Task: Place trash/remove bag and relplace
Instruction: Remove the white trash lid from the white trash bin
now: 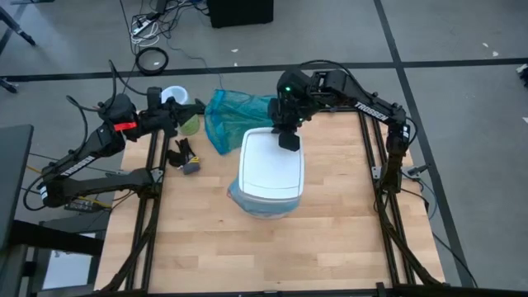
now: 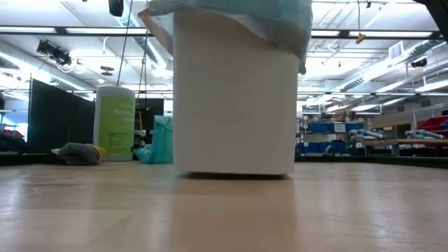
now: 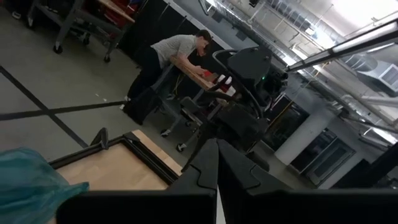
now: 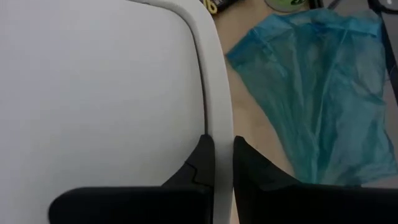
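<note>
A white bin (image 1: 271,169) with a white lid stands mid-table. The light blue bag (image 1: 246,200) lines it and overhangs its rim (image 2: 283,31). My right gripper (image 1: 289,142) is at the lid's far edge, shut on the lid's rim (image 4: 219,124). A darker teal bag (image 1: 233,115) lies flat on the table beyond the bin (image 4: 323,93). My left gripper (image 3: 217,168) hangs shut and empty above the table's far left, pointing level. Dark and grey scraps of trash (image 1: 185,157) lie on the table at the left. My right gripper pinches the narrow outer rim band of the bin's lid (image 4: 220,146) between its two fingers, at the lid's far edge. The fingers (image 4: 202,158) slant down from the far side and lie across the rim. The lid sits flat on the bin.
A green-and-white canister (image 2: 115,122) stands at the far left by my left gripper (image 1: 186,107). A grey and yellow lump (image 2: 78,152) lies near it. Bare wood stretches over the table's near half (image 1: 272,256). A person leans on a bench in the room beyond (image 3: 177,53).
</note>
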